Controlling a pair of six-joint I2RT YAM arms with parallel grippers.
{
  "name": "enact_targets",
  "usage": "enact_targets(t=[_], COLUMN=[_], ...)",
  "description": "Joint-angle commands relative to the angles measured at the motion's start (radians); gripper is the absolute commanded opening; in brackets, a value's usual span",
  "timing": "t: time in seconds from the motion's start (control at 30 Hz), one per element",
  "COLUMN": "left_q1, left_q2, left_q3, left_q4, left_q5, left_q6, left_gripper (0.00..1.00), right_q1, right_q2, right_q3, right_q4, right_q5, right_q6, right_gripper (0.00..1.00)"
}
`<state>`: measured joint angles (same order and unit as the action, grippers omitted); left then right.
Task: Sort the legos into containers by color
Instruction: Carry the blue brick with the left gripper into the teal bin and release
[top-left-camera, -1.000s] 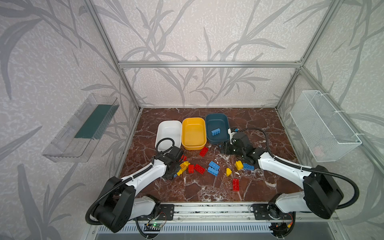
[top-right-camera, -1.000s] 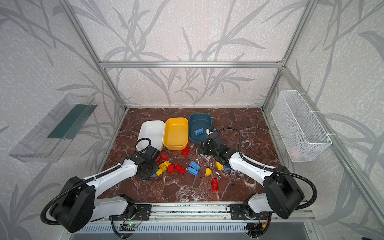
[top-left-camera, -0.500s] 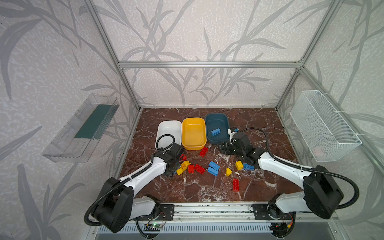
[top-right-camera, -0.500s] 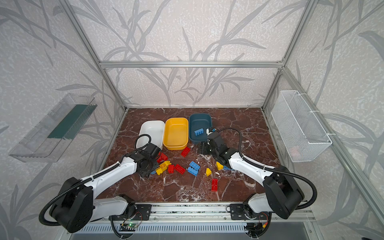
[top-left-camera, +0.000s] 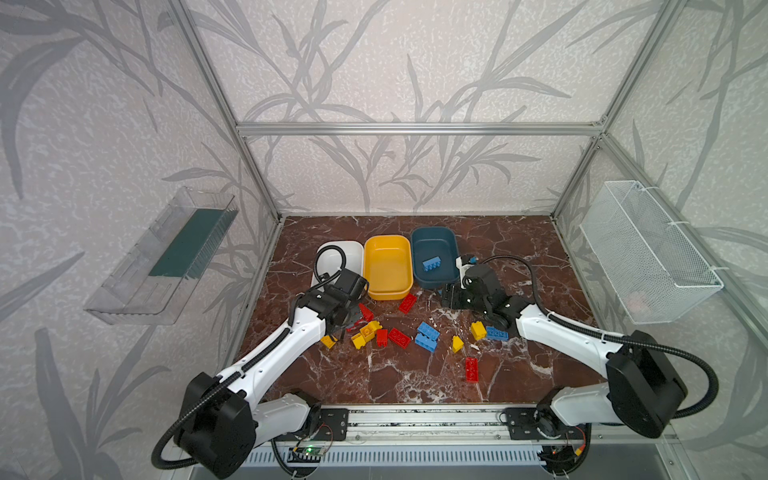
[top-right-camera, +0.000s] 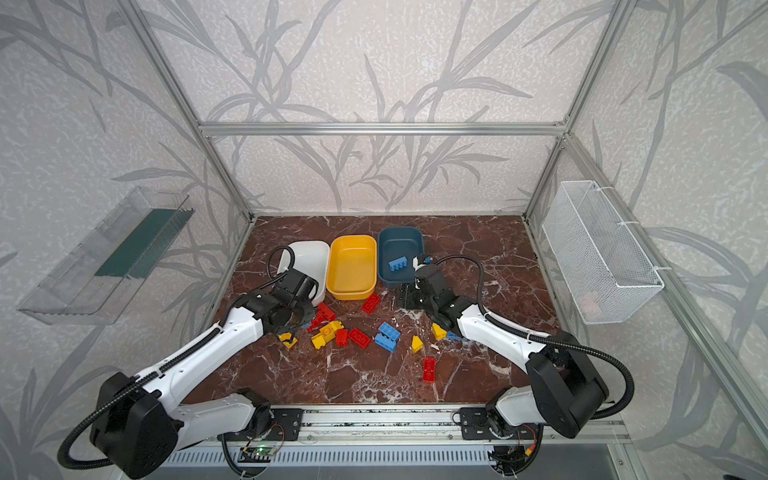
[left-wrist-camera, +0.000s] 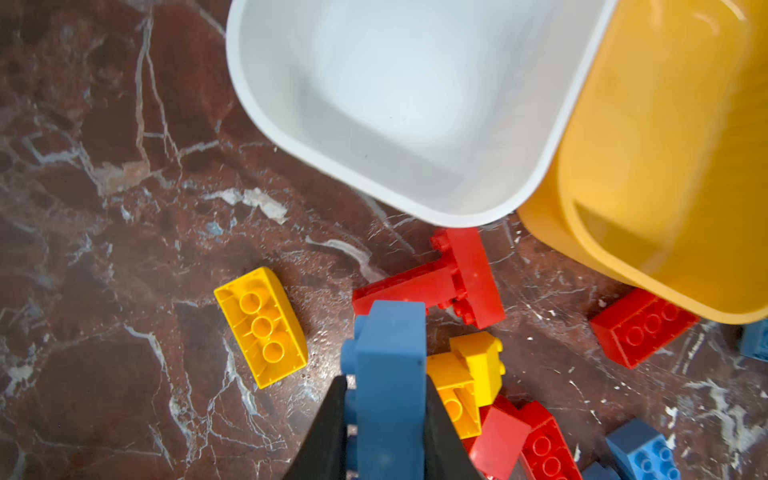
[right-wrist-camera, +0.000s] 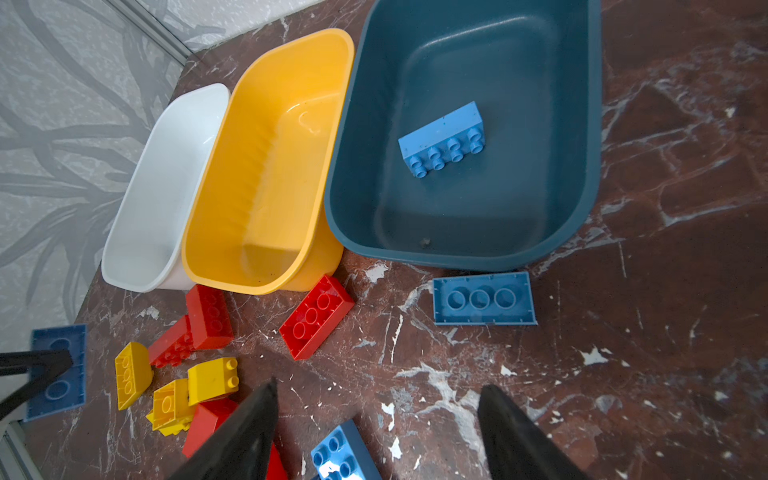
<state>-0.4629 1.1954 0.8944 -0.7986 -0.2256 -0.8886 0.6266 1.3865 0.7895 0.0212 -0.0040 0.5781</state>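
Up and back toward the far side comes my left hand (left-wrist-camera: 384, 384) since a second ago, off the pile (left-wrist-camera: 469, 374), and now it's clamped tight on a blue brick (left-wrist-camera: 390, 345), pinched edgewise between both fingers. It hangs above the surface (left-wrist-camera: 104, 249), close to the near rim of the white tub (left-wrist-camera: 395, 104). Wrong home, that one! Blue belongs in the teal tub (right-wrist-camera: 519, 83) at the right end of the row, where a long blue brick (right-wrist-camera: 442, 139) already lies. So I'd lift clear of the rims first, carry it right across the yellow tub (left-wrist-camera: 665, 145), and let go only once I'm low and centred over teal. Careful: my right hand (right-wrist-camera: 378, 384) hasn't budged. It hovers empty, fingers spread wide, just on the near side of that tub, so I'd come in high from the left to dodge a bump.
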Motion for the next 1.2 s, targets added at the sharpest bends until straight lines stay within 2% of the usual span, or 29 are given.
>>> enact_targets(t=[0.0,0.23,0.47,0.77,1.17], left_q1=[-0.004,-0.018,-0.067,-0.126,-0.157], left_q2=[-0.006,0.107,0.284,0.587,1.015], left_q3=[0.084,0.253,0.461,0.783,1.290], left_q4=[-0.036,-0.041,-0.028,-0.035,-0.146], left_q5=[-0.015,0.010,0.017,0.080,0.200], left_q6=[0.102,0.189,0.244,0.299,0.326], left_gripper=[0.20,0.19,0.19,0.19,0.19], right_q1=[0.003,0.003,0.004,0.003,0.004], right_q2=[-0.052,-0.132,-0.240,-0.307,-0.387], right_q3=[-0.010,-0.076,-0.161,-0.227,-0.254], right_q4=[-0.027,-0.075,-0.140,-0.182,-0.277], right_q5=[0.017,0.037,0.082,0.092,0.099], right_q6=[-0.011,-0.012,-0.030,-0.035,-0.049], right_gripper=[0.77,0.77,0.78,0.78,0.78])
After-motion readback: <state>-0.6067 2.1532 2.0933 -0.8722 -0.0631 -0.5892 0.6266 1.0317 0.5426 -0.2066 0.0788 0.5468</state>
